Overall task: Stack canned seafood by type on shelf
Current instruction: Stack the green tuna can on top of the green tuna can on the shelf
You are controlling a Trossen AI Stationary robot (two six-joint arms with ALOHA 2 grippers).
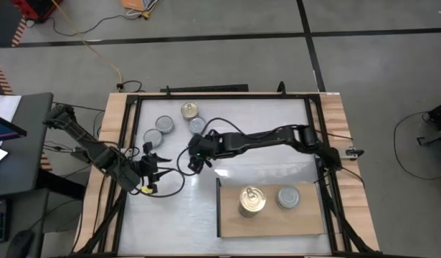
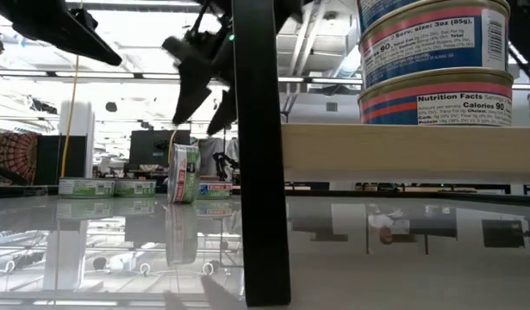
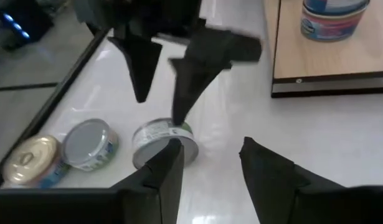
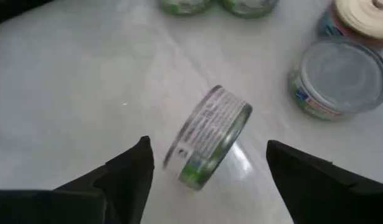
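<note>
From above, the right gripper (image 1: 194, 159) reaches across the table's middle, while the left gripper (image 1: 154, 174) waits near the left rail. Several tins (image 1: 163, 125) lie toward the far left corner, and the shelf (image 1: 306, 218) at the near right carries a gold-lidded stack (image 1: 252, 201) beside a grey-lidded tin (image 1: 288, 196).

At table height, a green-labelled tin (image 2: 183, 173) stands on its edge, with dark fingers (image 2: 189, 86) hanging above it, spread and not touching it.

The left wrist camera shows the same tin (image 3: 164, 140) on edge, the other arm's fingers (image 3: 193, 78) pointing down over it. The left arm's own fingers (image 3: 266, 171) are apart, holding nothing.

The right wrist camera shows the tin (image 4: 208, 137) between its own open fingers (image 4: 126, 171), tilted on its rim. Its flat faces seem to run at a slant to the line between the fingers, though that angle is hard to judge. The right arm is plainly nearer, so the grasp probably turns on squaring the fingers to the tin.
</note>
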